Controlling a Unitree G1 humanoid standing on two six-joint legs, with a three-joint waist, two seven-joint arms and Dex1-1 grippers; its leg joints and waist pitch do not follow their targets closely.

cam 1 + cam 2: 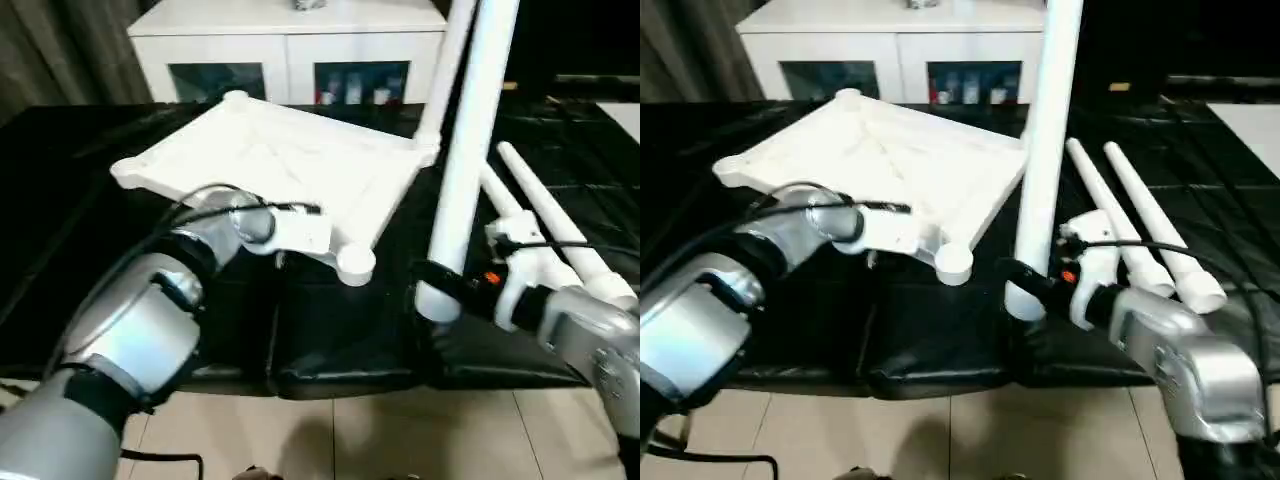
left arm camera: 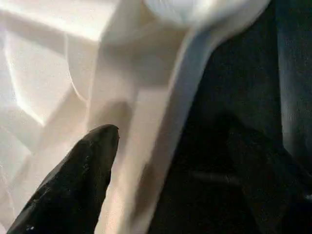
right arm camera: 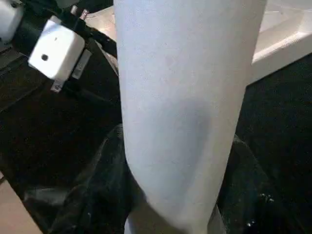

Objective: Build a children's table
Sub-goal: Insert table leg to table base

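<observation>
Tabletop [image 1: 290,165] underside-up on black table [image 1: 80,200]; white cabinet [image 1: 290,50] behind.

- Tabletop [image 1: 290,165]: white plastic, smooth, slightly glossy, ribbed underside.
- Held leg [image 1: 470,150]: smooth matt white plastic tube.
- Table cover [image 1: 350,350]: black, glossy, wrinkled.
- Forearms [image 1: 130,330]: brushed silver metal.
- Floor [image 1: 400,440]: pale smooth tiles.

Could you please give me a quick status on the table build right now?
Right gripper shut on an upright leg. Left gripper at the tabletop's near edge, by a corner socket. Two spare legs lie right.
</observation>
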